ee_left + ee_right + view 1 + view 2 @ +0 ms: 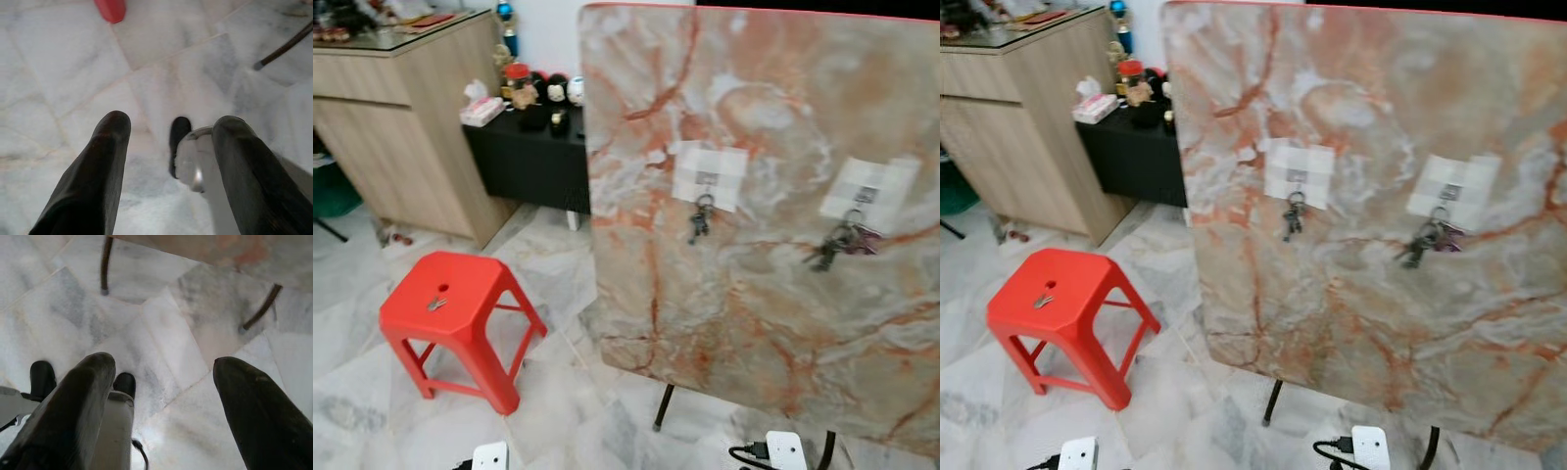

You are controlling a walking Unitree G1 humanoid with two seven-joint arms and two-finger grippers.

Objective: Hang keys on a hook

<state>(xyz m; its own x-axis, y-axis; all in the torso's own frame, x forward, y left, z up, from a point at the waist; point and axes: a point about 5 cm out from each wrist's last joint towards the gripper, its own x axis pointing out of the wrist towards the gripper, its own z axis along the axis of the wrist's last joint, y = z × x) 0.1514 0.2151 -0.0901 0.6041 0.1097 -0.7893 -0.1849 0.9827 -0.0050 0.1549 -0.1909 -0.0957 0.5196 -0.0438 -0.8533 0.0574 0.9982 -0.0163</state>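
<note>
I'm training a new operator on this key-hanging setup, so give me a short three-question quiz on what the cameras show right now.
1. True or false: the small loose key lies on the red plastic stool.
2. How many bunches of keys hang on the upright marble-patterned board? A) none B) one C) two
3. Fill in: both grippers hang low over the pale marble ______ with fingers apart and nothing between them.

Key
1. True; it rests on the seat beside the centre hole.
2. C: a small dark bunch on the left taped hook, a bigger bunch on the right taped hook.
3. floor; see left gripper and right gripper.
</note>
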